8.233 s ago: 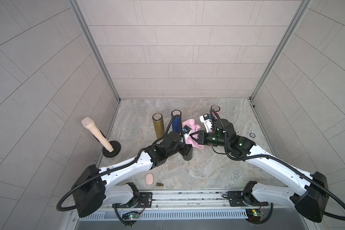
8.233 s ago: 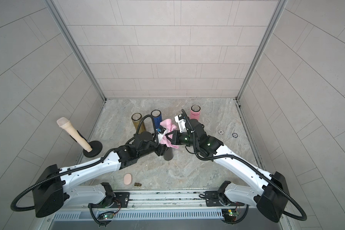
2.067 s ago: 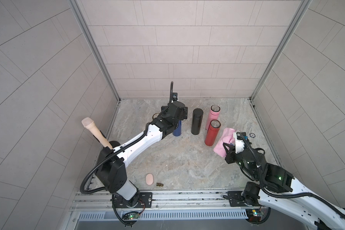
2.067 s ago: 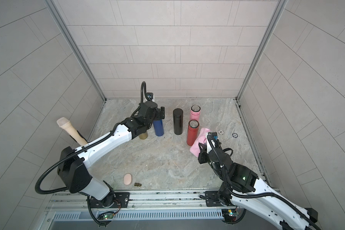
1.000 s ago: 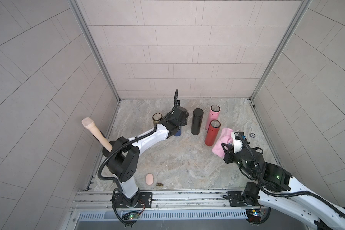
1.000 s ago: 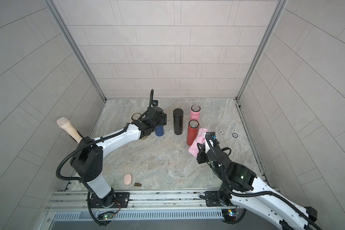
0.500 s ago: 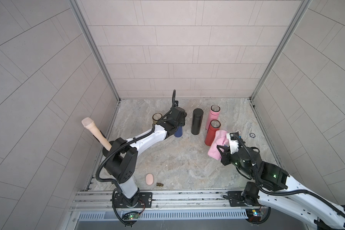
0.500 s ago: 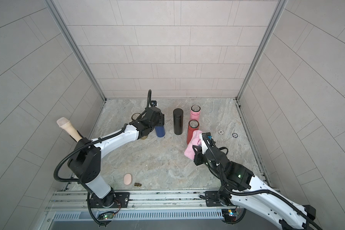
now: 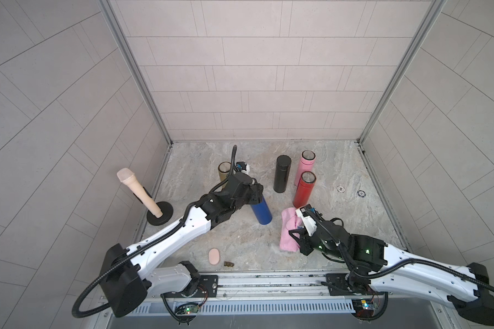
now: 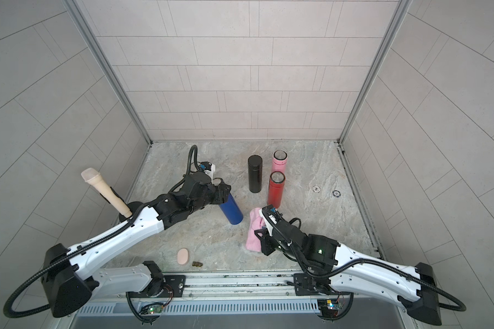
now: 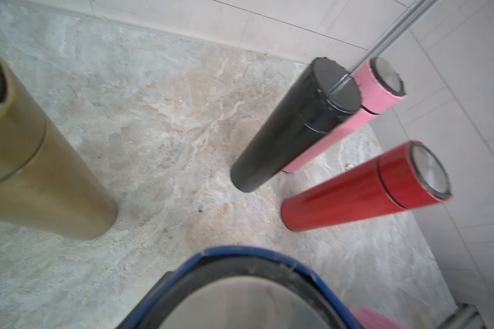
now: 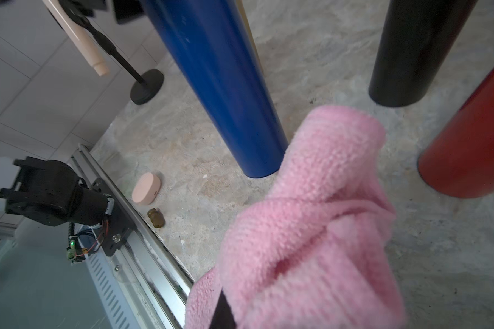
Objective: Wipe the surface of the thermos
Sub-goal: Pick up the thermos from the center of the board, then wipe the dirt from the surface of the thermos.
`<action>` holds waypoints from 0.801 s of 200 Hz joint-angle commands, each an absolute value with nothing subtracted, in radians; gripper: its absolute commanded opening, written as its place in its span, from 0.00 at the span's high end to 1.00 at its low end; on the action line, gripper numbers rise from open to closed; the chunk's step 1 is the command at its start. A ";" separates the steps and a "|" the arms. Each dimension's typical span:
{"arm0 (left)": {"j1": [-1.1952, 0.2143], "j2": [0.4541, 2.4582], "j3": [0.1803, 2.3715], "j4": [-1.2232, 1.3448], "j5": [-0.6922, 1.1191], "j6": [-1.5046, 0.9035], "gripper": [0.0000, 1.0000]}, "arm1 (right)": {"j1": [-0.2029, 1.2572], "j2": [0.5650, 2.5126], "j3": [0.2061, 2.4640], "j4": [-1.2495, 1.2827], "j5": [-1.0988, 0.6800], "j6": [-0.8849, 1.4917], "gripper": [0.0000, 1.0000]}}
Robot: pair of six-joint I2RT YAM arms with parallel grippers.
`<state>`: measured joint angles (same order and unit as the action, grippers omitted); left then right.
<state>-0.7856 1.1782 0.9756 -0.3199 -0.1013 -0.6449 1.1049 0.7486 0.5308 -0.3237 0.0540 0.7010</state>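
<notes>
Blue thermos has come nearer the pink cloth, tilted.
Left gripper is clamped on its top; right gripper pinches the cloth.

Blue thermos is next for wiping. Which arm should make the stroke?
Right. The right gripper is shut on the pink cloth beside the blue thermos, while the left gripper is shut on that thermos's top, so it looks busy holding.

A pink cloth fills the foreground, just beside the blue thermos.
</notes>
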 commanded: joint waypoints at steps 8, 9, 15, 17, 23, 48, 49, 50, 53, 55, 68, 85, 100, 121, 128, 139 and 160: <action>-0.859 1.095 0.949 -0.336 -0.108 -0.804 1.00 | 1.111 0.833 0.489 -0.260 0.095 0.787 1.00; -0.863 1.092 0.948 -0.337 -0.109 -0.806 1.00 | 1.110 0.837 0.488 -0.258 0.097 0.789 1.00; -0.880 1.083 0.944 -0.339 -0.119 -0.818 1.00 | 1.109 0.863 0.485 -0.244 0.109 0.797 1.00; -0.886 1.080 0.943 -0.338 -0.123 -0.823 1.00 | 1.109 0.867 0.485 -0.243 0.110 0.798 1.00; -0.903 1.069 0.939 -0.342 -0.144 -0.838 1.00 | 1.109 0.889 0.488 -0.227 0.115 0.797 1.00; -0.953 1.057 0.928 -0.337 -0.204 -0.853 1.00 | 1.111 0.950 0.538 -0.180 0.093 0.752 1.00; -0.954 1.058 0.927 -0.337 -0.206 -0.853 1.00 | 1.111 0.951 0.541 -0.178 0.092 0.750 1.00; -0.955 1.059 0.927 -0.337 -0.208 -0.854 1.00 | 1.111 0.953 0.543 -0.177 0.091 0.747 1.00; -0.957 1.061 0.927 -0.334 -0.210 -0.853 1.00 | 1.111 0.956 0.552 -0.174 0.086 0.742 1.00; -0.959 1.064 0.926 -0.333 -0.210 -0.854 1.00 | 1.111 0.958 0.558 -0.172 0.083 0.737 1.00; -0.967 1.087 0.912 -0.309 -0.211 -0.872 1.00 | 1.111 0.978 0.602 -0.155 0.056 0.707 1.00; -0.987 1.140 0.892 -0.246 -0.204 -0.891 1.00 | 1.111 1.015 0.679 -0.139 -0.005 0.647 1.00; -1.001 1.187 0.891 -0.203 -0.208 -0.895 1.00 | 1.111 1.048 0.740 -0.133 -0.044 0.627 1.00; -1.008 1.232 0.903 -0.163 -0.202 -0.895 1.00 | 1.114 1.079 0.760 -0.076 -0.090 0.626 1.00; -1.009 1.240 0.910 -0.153 -0.202 -0.895 1.00 | 1.114 1.087 0.753 -0.059 -0.101 0.636 1.00; -1.009 1.245 0.925 -0.152 -0.211 -0.891 1.00 | 1.114 1.099 0.733 -0.054 -0.108 0.650 1.00; -1.008 1.239 0.973 -0.190 -0.241 -0.862 1.00 | 1.112 1.095 0.644 -0.055 -0.087 0.692 1.00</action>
<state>-0.9985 1.2568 0.8940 -0.2504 -0.1997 -0.8600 1.1065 1.0958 0.7193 -0.1001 -0.0761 0.6594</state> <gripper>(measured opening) 0.686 0.072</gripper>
